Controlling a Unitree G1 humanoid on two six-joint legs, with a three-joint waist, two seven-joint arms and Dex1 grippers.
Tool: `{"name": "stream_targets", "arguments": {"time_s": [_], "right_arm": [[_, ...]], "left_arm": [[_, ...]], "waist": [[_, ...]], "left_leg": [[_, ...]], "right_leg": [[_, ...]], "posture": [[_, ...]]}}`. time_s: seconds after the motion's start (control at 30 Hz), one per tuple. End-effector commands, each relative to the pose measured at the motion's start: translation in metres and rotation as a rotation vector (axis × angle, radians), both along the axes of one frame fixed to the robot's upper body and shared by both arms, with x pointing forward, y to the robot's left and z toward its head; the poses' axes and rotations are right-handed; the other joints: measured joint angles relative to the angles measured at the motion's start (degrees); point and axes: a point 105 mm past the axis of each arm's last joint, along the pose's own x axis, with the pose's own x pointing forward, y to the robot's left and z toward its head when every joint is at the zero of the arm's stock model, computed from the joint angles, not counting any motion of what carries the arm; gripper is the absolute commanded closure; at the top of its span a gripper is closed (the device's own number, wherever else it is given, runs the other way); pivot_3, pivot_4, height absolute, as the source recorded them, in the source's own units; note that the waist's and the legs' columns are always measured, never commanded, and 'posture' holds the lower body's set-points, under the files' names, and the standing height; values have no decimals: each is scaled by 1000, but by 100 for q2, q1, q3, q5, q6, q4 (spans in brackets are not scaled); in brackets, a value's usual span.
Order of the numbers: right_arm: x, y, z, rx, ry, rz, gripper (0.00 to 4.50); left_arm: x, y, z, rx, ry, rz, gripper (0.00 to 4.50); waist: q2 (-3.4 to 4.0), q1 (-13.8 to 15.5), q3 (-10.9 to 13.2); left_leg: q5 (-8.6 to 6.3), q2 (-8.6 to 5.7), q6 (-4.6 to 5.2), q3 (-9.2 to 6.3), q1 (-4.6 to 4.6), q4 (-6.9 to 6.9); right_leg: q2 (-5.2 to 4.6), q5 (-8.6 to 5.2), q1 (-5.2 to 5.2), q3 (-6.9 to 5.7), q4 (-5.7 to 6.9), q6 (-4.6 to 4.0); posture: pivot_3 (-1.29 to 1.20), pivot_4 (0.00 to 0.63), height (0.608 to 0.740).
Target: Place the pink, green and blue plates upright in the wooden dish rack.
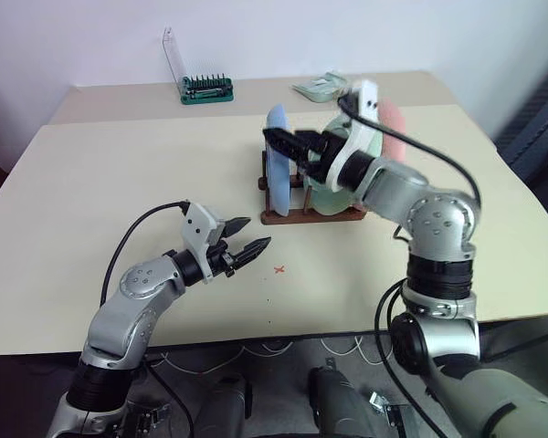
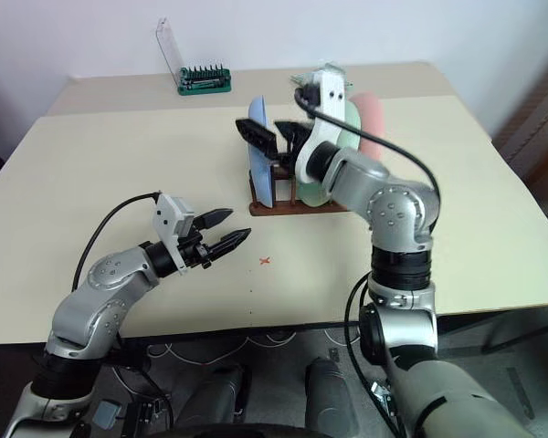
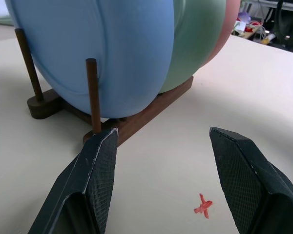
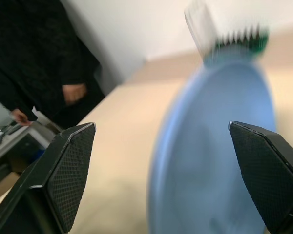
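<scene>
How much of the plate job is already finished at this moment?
Looks nearly done: blue plate, green plate and pink plate all stand upright in the wooden dish rack. Right gripper is open beside the blue plate, left gripper holds nothing. Left: withdrawing.

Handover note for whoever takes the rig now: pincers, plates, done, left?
Right pincer: open, at the blue plate's top edge, holding nothing.
Left pincer: open, empty, low over the table short of the rack.
Blue plate, green plate and pink plate: all upright in the wooden dish rack.
Done: all three racked.
Left: draw the right arm clear.
</scene>
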Motion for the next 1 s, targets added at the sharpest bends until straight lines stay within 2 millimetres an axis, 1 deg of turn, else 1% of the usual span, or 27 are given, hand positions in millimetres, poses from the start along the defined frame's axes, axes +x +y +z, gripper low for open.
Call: {"name": "stream_targets", "arguments": {"time_s": [0.03, 0.07, 0.13, 0.17, 0.2, 0.23, 0.27, 0.33, 0.4, 0.47, 0.53, 0.6, 0.67, 0.73, 0.8, 0.9, 1.0], "right_arm": [[-16, -7, 33, -66, -179, 2, 51], [-19, -12, 38, -81, -208, -4, 51], [-28, -28, 54, -108, -302, -39, 51], [-27, -42, 55, -145, -316, -82, 288], [-27, -52, 56, -172, -321, -112, 584], [-33, -64, 50, -283, -358, -122, 933], [-38, -75, 44, -384, -374, -127, 1389], [-44, -84, 35, -492, -389, -114, 2414], [-47, -103, 20, -622, -360, -132, 3463], [-52, -120, -4, -777, -297, -127, 4486], [-54, -128, -18, -875, -272, -127, 4486], [-52, -136, -34, -952, -232, -148, 4486], [-47, -140, -47, -997, -205, -166, 4486], [-38, -145, -58, -1035, -191, -209, 4486], [-30, -147, -64, -1053, -187, -235, 4486], [-25, -146, -68, -1064, -195, -235, 4486], [-18, -136, -64, -1054, -245, -225, 4486]], "left_arm": [[-4, -4, 12, -11, -49, -15, 1431], [-5, -6, 13, -12, -50, -16, 1431], [-6, -10, 15, -17, -52, -24, 1431], [-7, -12, 16, -16, -52, -35, 1431], [-8, -13, 16, -15, -51, -42, 1431], [-9, -16, 17, -14, -50, -61, 1431], [-11, -19, 17, -10, -46, -82, 1431], [-12, -21, 17, -6, -42, -103, 1431], [-16, -27, 13, -7, -29, -145, 1431], [-18, -33, 9, -15, -14, -187, 1431], [-18, -35, 6, -19, -8, -208, 1431], [-19, -38, 5, -21, -9, -231, 1431], [-19, -42, 6, -21, -14, -254, 1431], [-21, -46, 10, -20, -25, -275, 1431], [-22, -49, 14, -19, -32, -281, 1431], [-22, -50, 17, -20, -35, -280, 1431], [-22, -50, 20, -26, -33, -268, 1431]], "waist": [[0, 6, 0], [0, 9, 0], [-2, 36, 2], [-2, 51, 2], [-3, 64, 2], [-4, 97, 3], [-4, 141, 3], [-5, 177, 3], [-3, 164, 4], [-3, 174, 4], [-3, 164, 4], [-2, 151, 4], [-2, 158, 4], [-2, 175, 5], [-4, 188, 5], [-4, 190, 6], [-3, 169, 7]], "left_leg": [[0, 0, 0, 0, 0, 0], [0, 0, 0, 0, 0, 0], [0, -1, 1, 0, -2, 2], [0, -2, 1, 0, -6, 5], [-1, -2, 3, 0, -6, 8], [-2, -3, 4, 1, -7, 9], [-3, -3, 5, 2, -8, 9], [-7, -3, 12, 3, -8, 10], [-10, -2, 17, 12, -7, 10], [-11, 1, 20, 17, -6, 10], [-14, 1, 25, 19, -4, 13], [-15, 2, 26, 26, -2, 15], [-15, 4, 26, 26, 0, 16], [-15, 4, 25, 26, -1, 17], [-15, 2, 25, 26, -1, 18], [-15, 1, 25, 25, -2, 17], [-16, 0, 27, 24, -2, 16]], "right_leg": [[0, 0, 0, 0, 0, 0], [0, 0, 0, 0, -1, 0], [-1, 0, 3, 0, -4, 1], [-2, 0, 3, 0, -5, 1], [-2, -1, 5, 0, -7, 1], [-3, -1, 6, 0, -8, 2], [-3, -2, 7, 0, -11, 3], [-3, -5, 17, -3, -22, 8], [-4, -5, 23, -1, -38, 9], [-4, -5, 28, -1, -52, 9], [-5, -5, 37, -1, -62, 9], [-5, -4, 39, 2, -68, 10], [-5, -4, 40, 2, -67, 9], [-5, -4, 41, 2, -68, 9], [-8, -4, 44, 2, -72, 9], [-9, -4, 46, 2, -77, 9], [-9, -4, 45, 2, -79, 10]], "posture": [[0, 150, 740], [0, 150, 740], [0, 150, 740], [0, 150, 740], [0, 150, 740], [0, 150, 740], [0, 150, 740], [0, 150, 740], [0, 150, 740], [0, 150, 740], [0, 150, 740], [0, 150, 740], [0, 150, 740], [0, 150, 740], [0, 150, 740], [0, 150, 740], [0, 150, 740]]}}
